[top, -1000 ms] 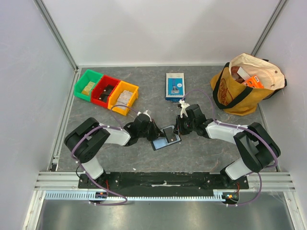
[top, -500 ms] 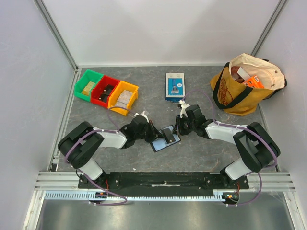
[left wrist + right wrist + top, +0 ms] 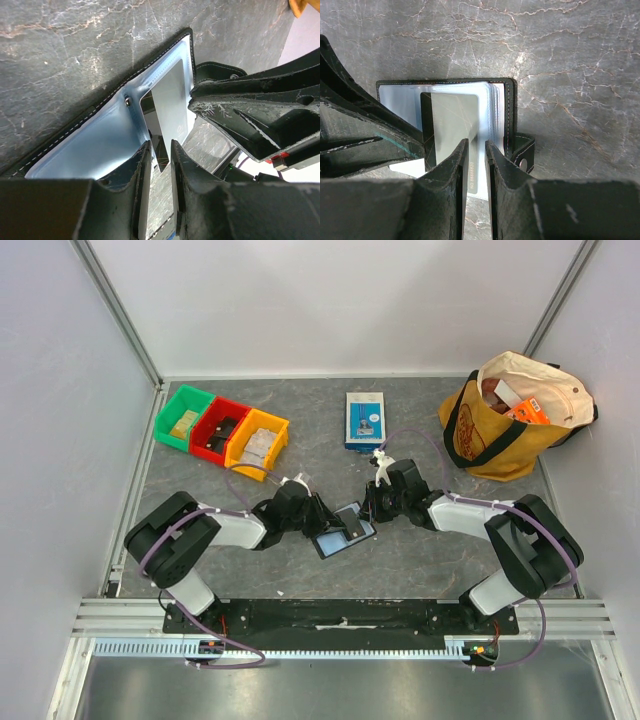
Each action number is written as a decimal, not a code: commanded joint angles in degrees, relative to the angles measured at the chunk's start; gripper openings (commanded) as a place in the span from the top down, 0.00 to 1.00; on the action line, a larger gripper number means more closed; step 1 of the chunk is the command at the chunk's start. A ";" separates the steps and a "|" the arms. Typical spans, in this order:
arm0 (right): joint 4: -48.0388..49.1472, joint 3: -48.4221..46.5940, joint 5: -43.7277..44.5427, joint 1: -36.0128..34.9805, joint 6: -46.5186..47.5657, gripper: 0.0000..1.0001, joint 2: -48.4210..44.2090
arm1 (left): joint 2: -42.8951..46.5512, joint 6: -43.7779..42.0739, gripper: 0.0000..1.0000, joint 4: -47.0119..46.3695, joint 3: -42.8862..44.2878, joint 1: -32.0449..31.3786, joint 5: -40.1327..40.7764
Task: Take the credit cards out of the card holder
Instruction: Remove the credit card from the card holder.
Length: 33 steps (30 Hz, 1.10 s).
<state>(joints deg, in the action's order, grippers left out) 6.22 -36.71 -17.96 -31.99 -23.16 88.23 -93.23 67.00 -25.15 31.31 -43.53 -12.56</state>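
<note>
Left arm point(image 3: 232, 527) and right arm point(image 3: 468, 512) are both folded low, forearms reaching inward, wrists nearly meeting in the middle. Left gripper point(image 3: 160, 146): fingers a narrow slot apart. Right gripper point(image 3: 476, 144): fingers likewise narrowly parted, tips angled down. Whether they clamp is unclear from here.

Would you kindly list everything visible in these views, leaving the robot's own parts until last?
card holder: one, black with bluish-grey pockets, lying open at table centre between the arms
card: one visible, greyish, partly out of a pocket
green bin: one, rear left
red bin: one, touching the green bin's right side
yellow-orange bin: one, rightmost of the row
box: one, blue and white, rear centre
tote bag: one, yellow with cream top, rear right, stuffed
table: one, dark grey marbled
left pincer: one, black, fingers either side of the card's end
right pincer: one, black, fingers at the card holder's right side
</note>
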 commanded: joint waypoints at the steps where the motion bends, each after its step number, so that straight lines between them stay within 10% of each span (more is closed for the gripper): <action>1: -1.91 1.55 -0.15 -0.36 -0.05 0.74 1.60 | -1.42 1.90 0.71 0.18 1.65 -0.15 0.69; 15: -1.12 2.08 -0.59 -0.36 -0.75 0.74 1.60 | -2.57 4.63 0.67 -2.27 -0.90 -0.24 2.89; 27: -0.68 2.61 -0.15 -0.36 -1.28 0.75 2.04 | -0.82 6.12 0.98 -11.94 -5.11 -0.24 2.71; 33: -0.77 2.61 1.52 -0.36 -1.71 0.76 2.83 | 3.57 7.00 0.98 -11.51 -9.24 -0.24 3.59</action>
<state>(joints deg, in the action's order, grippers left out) 8.78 -35.70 -18.39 -32.01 -24.88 88.75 -93.43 72.10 -35.16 24.80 -43.62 -10.57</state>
